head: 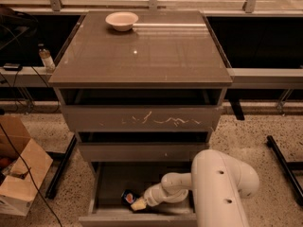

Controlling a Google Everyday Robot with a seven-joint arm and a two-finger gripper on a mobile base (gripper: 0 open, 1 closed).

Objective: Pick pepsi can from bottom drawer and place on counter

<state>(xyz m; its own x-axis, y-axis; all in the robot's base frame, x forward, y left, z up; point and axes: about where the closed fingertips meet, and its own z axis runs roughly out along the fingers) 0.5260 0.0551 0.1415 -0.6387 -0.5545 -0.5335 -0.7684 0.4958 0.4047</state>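
Note:
The pepsi can [128, 197], dark blue with a round logo, lies in the open bottom drawer [111, 179], near its front left. My gripper [138, 204] reaches down into the drawer from the right on the white arm [218, 183]. It sits right beside the can, at its lower right and touching or nearly touching it. The counter [142, 56] is the glossy grey-brown top of the cabinet, above the two other drawers.
A white bowl [121, 20] stands at the counter's back left. The white-scratched drawer front [142, 118] and the plain middle drawer [142, 150] are above the open one. A cardboard box [19, 174] sits on the floor at left, and a small bottle [46, 58] stands on a ledge.

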